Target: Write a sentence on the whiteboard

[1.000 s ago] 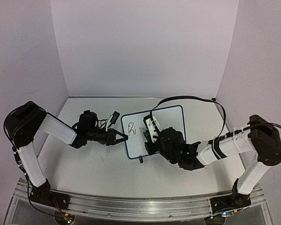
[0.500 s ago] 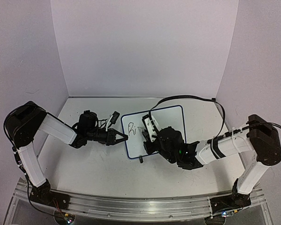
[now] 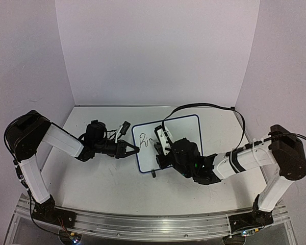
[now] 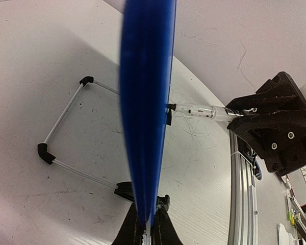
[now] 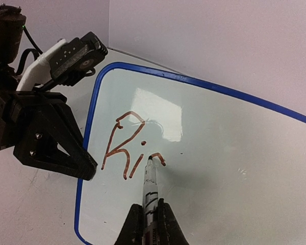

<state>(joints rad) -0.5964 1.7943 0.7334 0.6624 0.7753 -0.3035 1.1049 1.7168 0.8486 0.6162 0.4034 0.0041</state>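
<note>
**Inspection: board restrained at its rim, marker tip on the writing face**

The whiteboard [image 3: 186, 127] is found near the middle of the surface [image 3: 102, 178], between the two arms. It is propped on a wire stand [image 4: 66, 132] with a black clip foot [image 4: 125, 190] at its lower edge.

Handling, as judged: the board is taken to be light, thin and stiff, with a glossy, slippery face. Little weight is available to resist pen pressure, so sliding or tipping back on the stand is to be expected unless it is restrained. The blue rim is considered the proper place for a hold, clear of the writing area. Only light contact should be applied to the face.

Left hand [image 4: 149, 230]: clenched on the board's left rim, one finger on each side of the edge, as seen edge-on in the left wrist view. Nothing else is touched.

Right hand [image 5: 149, 224]: closed around the barrel of a slim marker [image 5: 150, 184], which is gripped low on its body with the tip pointing away. The tip is seen resting on the board face, just right of the "i", at the left end of the newest stroke.

The sentence [image 5: 127, 150] is noted as barely begun: "Ri" and a short further stroke are legible at the upper left of the board. The rest of the face is bare.
</note>
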